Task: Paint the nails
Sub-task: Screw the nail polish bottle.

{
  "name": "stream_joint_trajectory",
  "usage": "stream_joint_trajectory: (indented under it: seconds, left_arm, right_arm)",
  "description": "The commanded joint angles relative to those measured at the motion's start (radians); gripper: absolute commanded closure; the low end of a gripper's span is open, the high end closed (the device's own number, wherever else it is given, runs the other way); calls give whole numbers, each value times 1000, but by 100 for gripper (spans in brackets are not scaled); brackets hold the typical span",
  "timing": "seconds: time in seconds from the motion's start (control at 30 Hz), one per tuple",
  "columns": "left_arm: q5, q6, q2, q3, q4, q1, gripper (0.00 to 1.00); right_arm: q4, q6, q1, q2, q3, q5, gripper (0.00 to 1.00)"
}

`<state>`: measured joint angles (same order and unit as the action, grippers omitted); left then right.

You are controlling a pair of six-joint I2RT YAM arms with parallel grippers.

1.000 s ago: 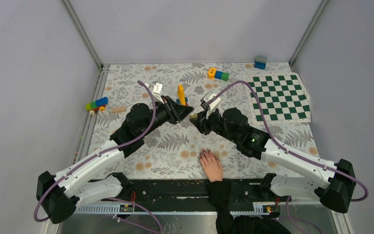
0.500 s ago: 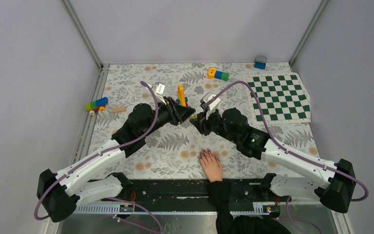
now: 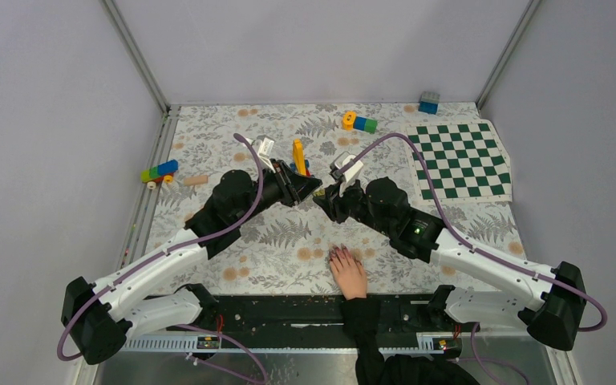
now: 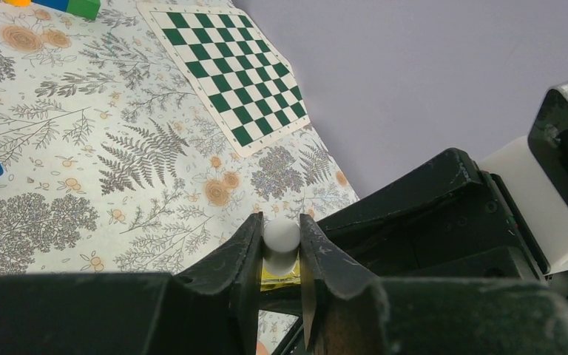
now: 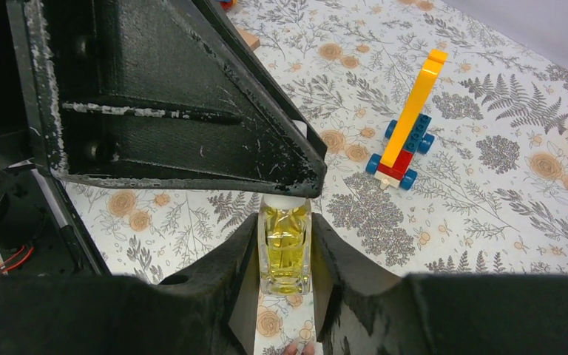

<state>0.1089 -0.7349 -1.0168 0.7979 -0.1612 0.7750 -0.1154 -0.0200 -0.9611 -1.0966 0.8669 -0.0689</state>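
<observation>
A small glass bottle (image 5: 286, 251) of yellow liquid hangs above the table's middle, and my right gripper (image 5: 285, 222) is shut on its glass body. Its white cap (image 4: 281, 238) sits between the fingers of my left gripper (image 4: 281, 229), which is shut on it. In the top view the left gripper (image 3: 314, 190) and the right gripper (image 3: 326, 195) meet tip to tip. A pale hand (image 3: 349, 274) in a black sleeve lies flat near the front edge. Its nails (image 3: 337, 254) are tiny there but look dark. Fingertips (image 5: 293, 347) peek in below the bottle.
A green-and-white chequered mat (image 3: 461, 159) lies at the back right. A yellow-and-blue brick toy (image 3: 298, 155) stands just behind the grippers. Orange, blue and green bricks (image 3: 358, 123) lie further back, and a blue brick (image 3: 428, 102) lies in the far corner. Coloured bricks (image 3: 159, 171) and a wooden peg (image 3: 195, 180) lie at the left.
The left arm has edged slightly right, toward the bottle. The right arm and the hand have stayed where they were.
</observation>
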Motion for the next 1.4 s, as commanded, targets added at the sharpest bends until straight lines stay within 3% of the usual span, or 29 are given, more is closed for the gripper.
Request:
stream_joint_trajectory:
  seconds: [0.0,0.27,0.53,0.9,1.07,1.37]
  left_arm:
    - [88,7,8,4,-94,18,100]
    - [209,48,54,-62,-172,21,100]
    - [441,63,91,-115,-304,20,100]
    - [749,32,118,-102,-472,21,100]
    - [844,22,136,-80,-502,21,100]
    - [925,-46,105,-64,-593,26,100]
  right_arm:
    - [-31,-6,-11,19,75,39,100]
    - [-20,-66,24,49,105,240,100]
    - [-130,-205,130,88,93,603,100]
    - [-531,-514,210,93,55,1007,100]
    - [-733,-650,210,69,49,1085,100]
    - [-793,-712,210,40,58,1107,100]
